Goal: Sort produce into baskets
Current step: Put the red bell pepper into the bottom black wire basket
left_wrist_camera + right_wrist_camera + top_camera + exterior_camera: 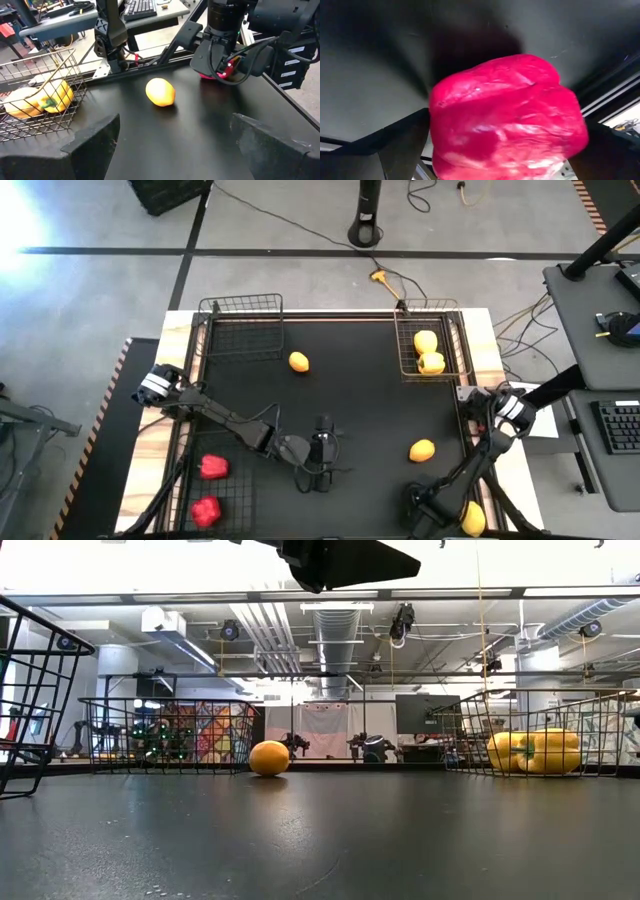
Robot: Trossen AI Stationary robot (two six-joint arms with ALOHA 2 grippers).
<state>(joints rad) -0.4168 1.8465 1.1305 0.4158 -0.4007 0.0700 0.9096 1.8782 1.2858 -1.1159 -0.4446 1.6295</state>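
- The right gripper (500, 150) sits low at the near right corner of the counter (360, 395), its jaws clamped on a red bell pepper (505, 120) that fills the right wrist view; the two dark fingers (400, 140) press against either side of it.
- The left gripper (322, 477) hangs over the near middle of the counter, jaws spread wide and holding nothing; in the left wrist view its fingers (92, 142) frame a lemon (160, 92) lying on the black surface ahead.
- That lemon (422, 450) rests on the right half of the counter, apart from both baskets.
- A second lemon (299, 361) lies farther back, near the middle, just beside the far left wire basket (240, 326).
- The far right wire basket (431, 340) holds two yellow bell peppers (428, 352), touching each other.
- Two red bell peppers (208, 488) lie near each other at the near left corner; wire shows around them, though I cannot tell whether it is a basket.
- Another yellow piece (473, 518) sits at the near right edge, just beside the right arm.
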